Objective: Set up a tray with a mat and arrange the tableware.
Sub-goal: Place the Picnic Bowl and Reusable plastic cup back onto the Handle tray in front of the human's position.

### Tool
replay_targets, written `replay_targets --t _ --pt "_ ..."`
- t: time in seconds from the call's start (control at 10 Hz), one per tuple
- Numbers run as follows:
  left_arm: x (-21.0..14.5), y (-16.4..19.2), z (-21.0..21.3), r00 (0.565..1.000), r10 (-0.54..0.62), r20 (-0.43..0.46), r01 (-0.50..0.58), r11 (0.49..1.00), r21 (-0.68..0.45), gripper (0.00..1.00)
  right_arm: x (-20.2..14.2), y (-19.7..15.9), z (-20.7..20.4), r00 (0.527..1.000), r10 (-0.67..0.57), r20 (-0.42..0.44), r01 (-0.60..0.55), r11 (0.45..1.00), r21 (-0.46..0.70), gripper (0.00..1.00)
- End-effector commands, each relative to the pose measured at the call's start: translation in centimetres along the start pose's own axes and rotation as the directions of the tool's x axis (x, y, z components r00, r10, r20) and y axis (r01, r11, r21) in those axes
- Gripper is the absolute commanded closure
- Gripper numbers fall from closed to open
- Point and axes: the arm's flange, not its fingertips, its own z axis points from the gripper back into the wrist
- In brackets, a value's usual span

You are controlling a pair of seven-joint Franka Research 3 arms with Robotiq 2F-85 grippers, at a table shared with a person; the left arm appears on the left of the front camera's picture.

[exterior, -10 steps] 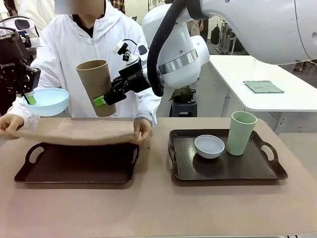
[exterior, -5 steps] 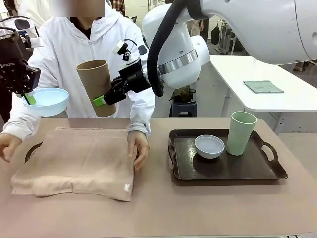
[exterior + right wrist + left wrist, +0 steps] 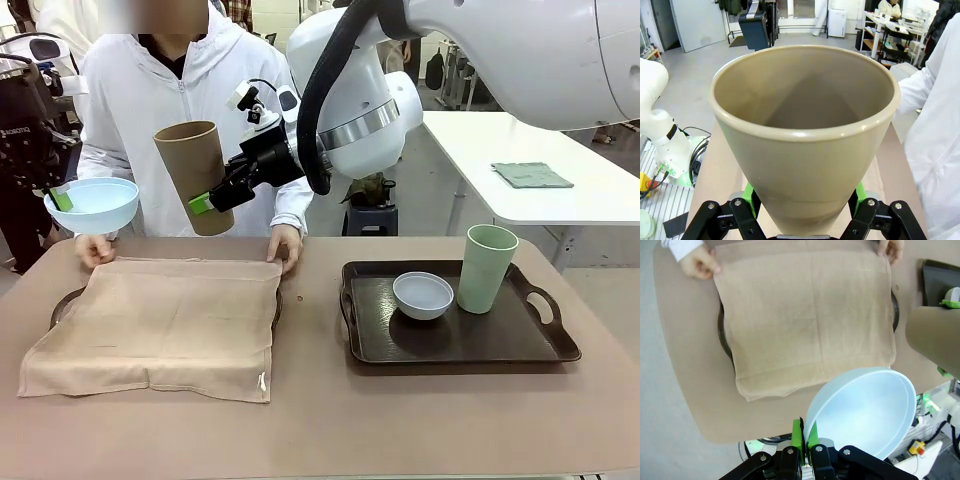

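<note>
ROBOTIQ print (image 3: 14, 132) on left claw (image 3: 60, 198)

White ROBOTIQ lettering, on the black body of the left gripper (image 3: 60, 198)

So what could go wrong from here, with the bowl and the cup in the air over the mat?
1. The left hand pinches the blue bowl by its rim alone; it may tilt or slip going down.
2. The person's hands rest on the mat's far corners; lowering the bowl or the brown cup now could hit them.
3. The mat covers most of the tray's rim; a cup set there may tip.
</note>
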Motion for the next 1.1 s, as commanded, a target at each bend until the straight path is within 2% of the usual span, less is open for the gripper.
replay_targets --t 0.0,1.0 --pt "-0.05 -0.11 -0.02 1.0 -0.002 0.0 0.002 1.0 0.001 1.0 -0.15 -0.14 -0.01 1.0 0.02 0.014 -0.02 1.0 0.008 0.78" --pt "-0.05 -0.11 -0.02 1.0 -0.002 0.0 0.002 1.0 0.001 1.0 -0.15 -0.14 -0.01 1.0 0.02 0.014 -0.02 1.0 0.008 0.78"
